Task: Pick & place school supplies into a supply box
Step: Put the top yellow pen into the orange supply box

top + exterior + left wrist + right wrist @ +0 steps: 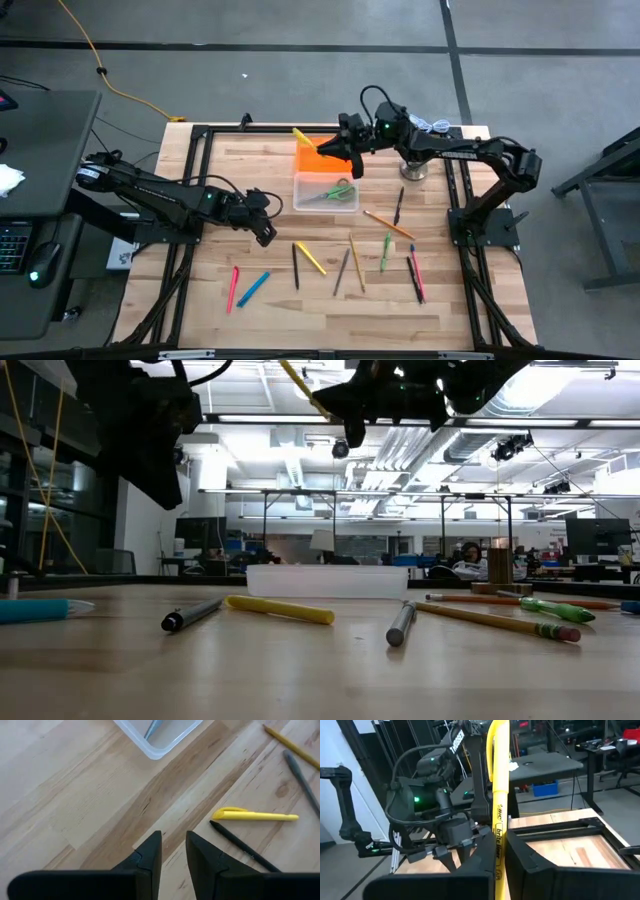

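A: Listing, high view: right gripper point(348, 152) clamped a yellow pen point(303, 137) over the orange piece point(317, 158), beside the supply box point(326, 192).
B: Left wrist view: left gripper point(173, 851) narrowly parted, empty. Right wrist view?
A: Pen upright; lowering into the box seemed due.

- My right gripper point(352, 152) hangs above the flat piece point(318, 160), just behind the supply box point(326, 192).
- The scissors point(339, 192) lie in the box.
- My left gripper point(266, 233) is left of the box, well above the table point(220, 180).
- Pens and pencils point(350, 262) lie in front of the box.
- The bell point(413, 168) sits right of the box.
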